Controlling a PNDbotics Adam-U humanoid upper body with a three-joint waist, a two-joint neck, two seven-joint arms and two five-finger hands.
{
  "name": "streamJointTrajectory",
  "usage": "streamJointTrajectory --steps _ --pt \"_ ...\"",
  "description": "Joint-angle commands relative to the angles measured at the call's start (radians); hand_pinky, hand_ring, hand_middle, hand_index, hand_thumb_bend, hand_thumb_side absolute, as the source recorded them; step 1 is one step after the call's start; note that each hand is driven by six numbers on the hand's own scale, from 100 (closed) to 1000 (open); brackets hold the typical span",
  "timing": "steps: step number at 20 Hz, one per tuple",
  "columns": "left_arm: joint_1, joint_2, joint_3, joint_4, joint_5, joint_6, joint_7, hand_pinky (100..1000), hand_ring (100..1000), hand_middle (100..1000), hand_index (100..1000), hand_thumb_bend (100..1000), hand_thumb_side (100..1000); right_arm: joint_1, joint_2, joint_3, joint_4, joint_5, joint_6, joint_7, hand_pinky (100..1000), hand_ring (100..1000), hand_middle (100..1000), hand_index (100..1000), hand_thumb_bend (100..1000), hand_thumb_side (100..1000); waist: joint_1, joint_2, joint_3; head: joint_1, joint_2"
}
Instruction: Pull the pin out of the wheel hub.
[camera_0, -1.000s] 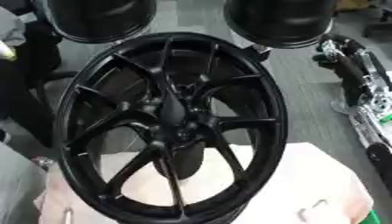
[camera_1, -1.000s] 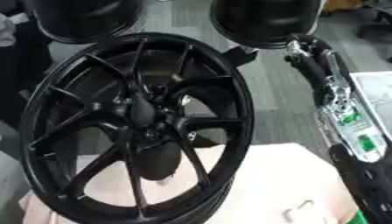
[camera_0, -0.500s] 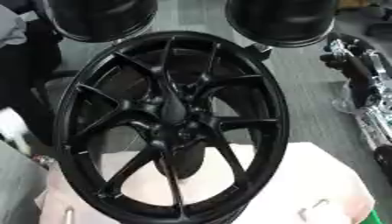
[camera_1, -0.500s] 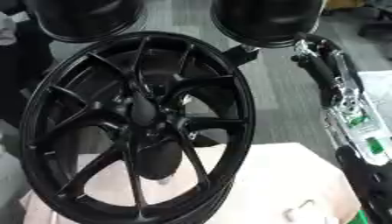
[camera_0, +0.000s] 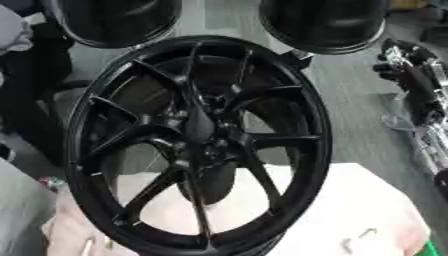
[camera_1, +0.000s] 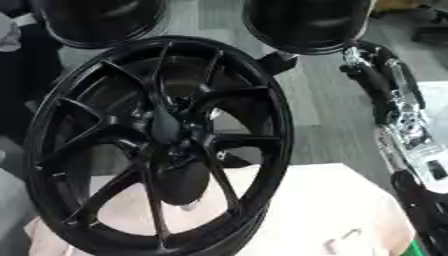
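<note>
Wheel hub (camera_0: 199, 142), a black multi-spoke alloy wheel, lies face up at the near edge of the scene. Its lower rim rests on a pale pink cloth-covered table (camera_0: 367, 195), and its face is turned toward the camera. The dark centre of the spokes sits just left of the middle of the left eye view. The pin cannot be made out among the black spokes.

On the cloth to the right of the wheel, well apart from it, lies a small pale bent metal piece (camera_1: 350, 234).

Along the right edge, beyond the table, a black and silver right arm (camera_1: 398, 107) runs from the lower right corner toward the upper right, clear of the wheel. The right hand (camera_1: 354, 57) shows at the arm's far end, near the wheel's upper right rim but not touching it. Whether it is spread or closed cannot be told.

Grey floor (camera_1: 324, 110) lies behind the wheel. Farthest back, two round black objects (camera_0: 324, 22) stand side by side along the top edge, cut off by the frame.
</note>
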Motion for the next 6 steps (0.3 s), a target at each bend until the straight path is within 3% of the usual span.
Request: streamJointTrajectory --steps 1,6 --pt "-0.062 -0.048 0.100 0.010 0.042 0.045 0.057 802 790 758 786 394 416 -0.013 -0.003 -0.007 -0.014 -0.007 0.000 -0.002 804 684 645 809 188 517 -0.009 -0.022 0.002 0.010 0.005" --pt "-0.026 -0.180 0.231 -0.070 0.100 0.112 0.138 784 783 756 780 388 490 -0.018 0.007 -0.011 -0.017 -0.012 -0.003 -0.010 804 684 645 809 188 517 -0.030 -0.014 -0.004 0.022 0.001"
